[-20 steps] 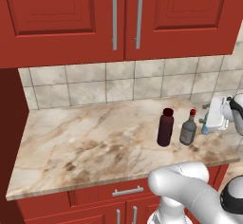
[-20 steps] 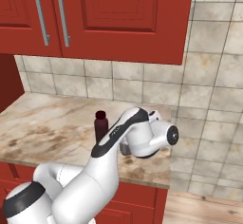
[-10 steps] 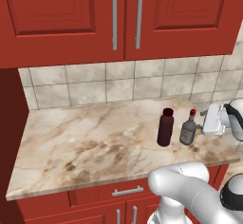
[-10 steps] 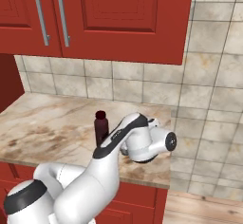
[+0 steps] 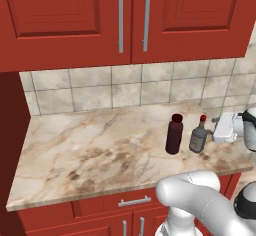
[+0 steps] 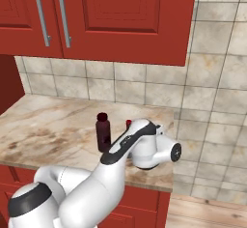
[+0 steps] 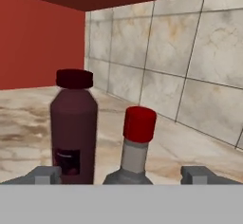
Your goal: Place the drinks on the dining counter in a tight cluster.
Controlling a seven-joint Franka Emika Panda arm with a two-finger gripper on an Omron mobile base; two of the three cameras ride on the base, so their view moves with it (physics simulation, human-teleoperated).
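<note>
Two drinks stand side by side on a marbled counter (image 5: 90,155) with a tiled backsplash: a wide dark maroon bottle (image 5: 174,134) (image 6: 102,133) (image 7: 73,128) and, to its right, a small grey glass bottle with a red cap (image 5: 198,138) (image 7: 137,142). In the right base view only that bottle's red cap (image 6: 128,123) peeks out beside the arm. My gripper (image 5: 215,130) (image 7: 121,175) is open, level with the grey bottle and just right of it. In the hand view the grey bottle stands between the fingertips (image 7: 45,175), apart from both. The dining counter is out of view.
Red wall cabinets (image 5: 130,20) hang above the counter, and red drawers (image 5: 100,212) sit below it. A tall red panel (image 5: 10,130) closes the left end. The counter's right end (image 6: 166,183) is open, with wooden floor beyond it.
The hand has dropped lower and come a little closer to the grey bottle. The bottles have not moved, and the jaws stay open.
</note>
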